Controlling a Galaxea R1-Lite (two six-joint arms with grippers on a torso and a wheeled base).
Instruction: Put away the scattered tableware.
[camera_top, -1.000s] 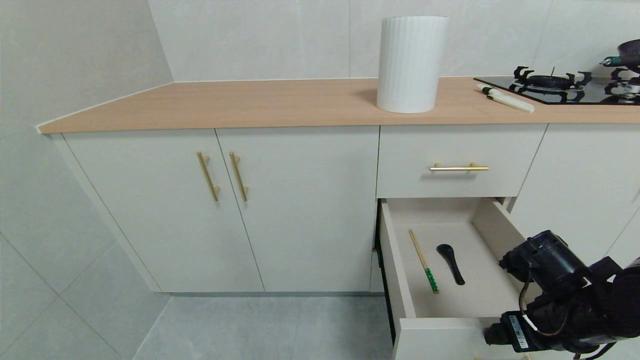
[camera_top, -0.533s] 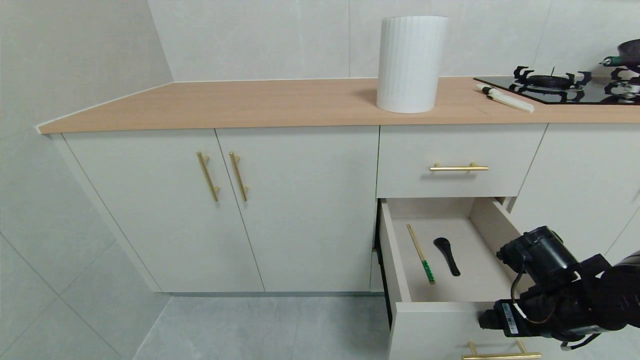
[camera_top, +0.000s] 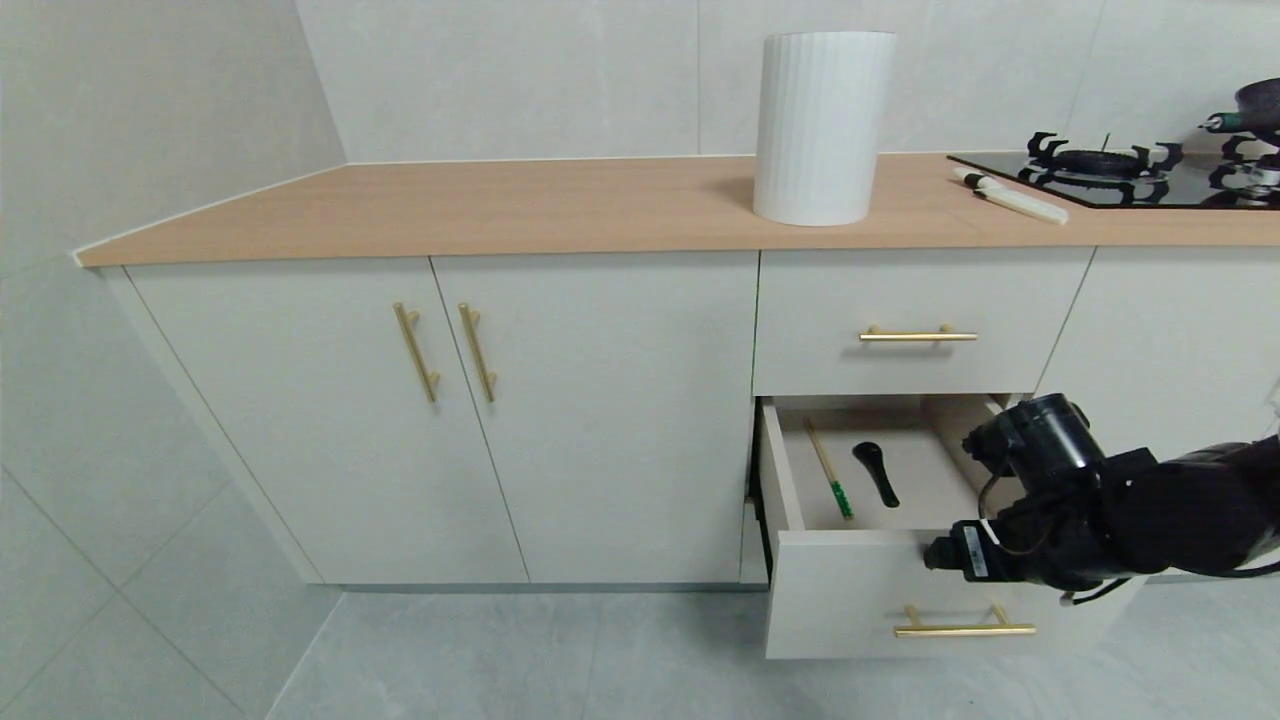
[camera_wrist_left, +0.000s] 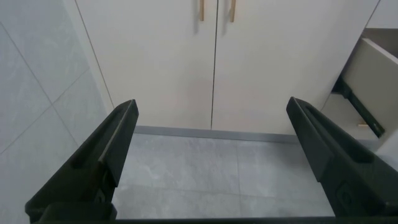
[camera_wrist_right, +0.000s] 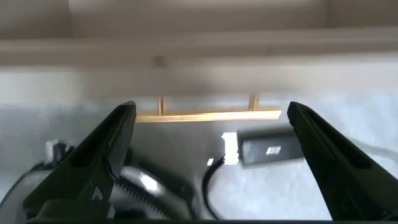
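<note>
Chopsticks (camera_top: 828, 470) and spoon (camera_top: 876, 473), where?
— Inside the part-open drawer (camera_top: 850, 590), lower right. Right end effector (camera_wrist_right: 209, 111), spread and empty, seems against its front; a skewed push could jam it.

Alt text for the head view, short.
A lower drawer stands partly open, holding chopsticks and a black spoon, with the right gripper at its front panel above a gold handle. On the wooden counter stand a white ribbed cylinder and a hob.
</note>
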